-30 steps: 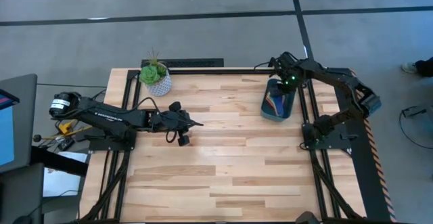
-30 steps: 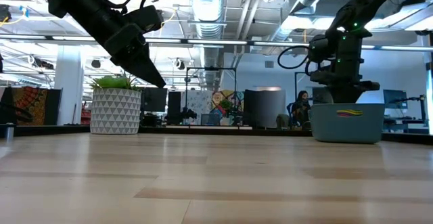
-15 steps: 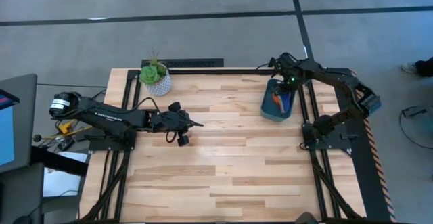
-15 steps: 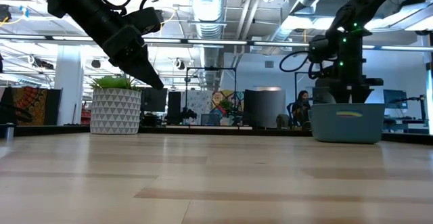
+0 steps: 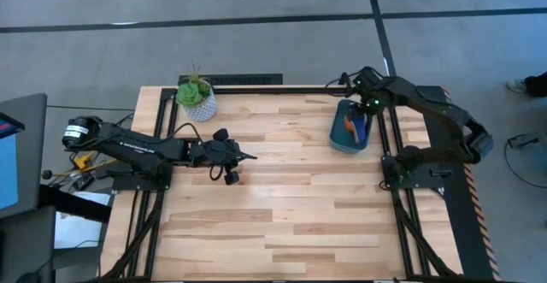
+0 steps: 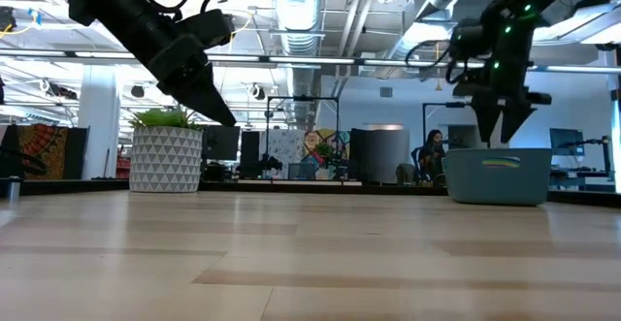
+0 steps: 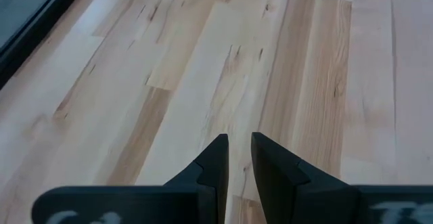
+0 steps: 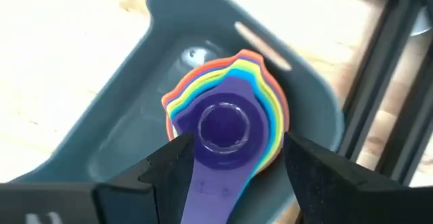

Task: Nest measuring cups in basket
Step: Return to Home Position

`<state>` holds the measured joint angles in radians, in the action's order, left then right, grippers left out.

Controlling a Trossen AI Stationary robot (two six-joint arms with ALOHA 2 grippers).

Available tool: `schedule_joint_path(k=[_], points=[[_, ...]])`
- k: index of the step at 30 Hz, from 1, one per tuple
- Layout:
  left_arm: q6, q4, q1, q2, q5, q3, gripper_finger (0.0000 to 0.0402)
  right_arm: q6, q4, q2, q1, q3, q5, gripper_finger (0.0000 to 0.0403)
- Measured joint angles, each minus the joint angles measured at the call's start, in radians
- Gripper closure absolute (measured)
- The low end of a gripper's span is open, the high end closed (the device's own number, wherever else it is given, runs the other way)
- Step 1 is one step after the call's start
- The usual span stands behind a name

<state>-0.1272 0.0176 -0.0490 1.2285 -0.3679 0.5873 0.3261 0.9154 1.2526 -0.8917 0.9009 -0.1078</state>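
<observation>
Waiting over the tabletop's left half, the left gripper (image 7: 237, 144) hovers with its fingers pressed almost together. Near the far right corner, the basket (image 5: 335, 136) holds the measuring cups (image 8: 223, 122), nested into one rainbow-edged stack with a purple-blue cup on top. The right gripper (image 6: 506, 135) hangs just above, fingers spread, gripping nothing. Nesting looks done. Retreat seems the step in hand, calling for a straight lift clear of the basket's walls.

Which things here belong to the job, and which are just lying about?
Job: nested rainbow-coloured plastic measuring cups; dark teal rectangular plastic basket holding them; open right pincer above it.
Bystanders: white patterned pot with green plant; left pincer, waiting mid-table.
</observation>
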Motion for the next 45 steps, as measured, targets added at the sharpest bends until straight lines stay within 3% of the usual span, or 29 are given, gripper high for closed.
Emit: schedule_joint_path(k=[6,11,16,20,25,28,37,45], points=[[0.027,0.003,0.000,-0.008,-0.025,0.030,0.0347,-0.003,-0.005,-0.151,0.027,0.000,0.016,0.0154],[0.095,0.063,0.000,-0.067,-0.063,0.041,0.0347,0.001,-0.059,-0.271,0.160,0.000,0.031,0.0154],[0.142,0.216,0.000,-0.169,-0.062,-0.017,0.0347,0.070,-0.201,-0.333,0.431,0.000,0.010,0.0165],[0.149,0.327,0.000,-0.253,-0.059,-0.103,0.0347,0.092,-0.347,-0.323,0.702,0.000,-0.109,0.0197],[0.116,0.354,-0.010,-0.388,-0.057,-0.204,0.0347,-0.020,-0.604,-0.274,1.013,-0.041,-0.217,0.0256],[0.115,0.356,-0.038,-0.483,-0.059,-0.246,0.0347,-0.086,-0.793,-0.247,1.132,-0.111,-0.249,0.0295],[0.159,0.349,-0.114,-0.752,-0.115,-0.352,0.0347,-0.149,-1.078,-0.269,1.245,-0.299,-0.262,0.0375],[0.193,0.326,-0.115,-0.949,-0.115,-0.431,0.0347,-0.193,-1.185,-0.435,1.243,-0.463,-0.254,0.0387]])
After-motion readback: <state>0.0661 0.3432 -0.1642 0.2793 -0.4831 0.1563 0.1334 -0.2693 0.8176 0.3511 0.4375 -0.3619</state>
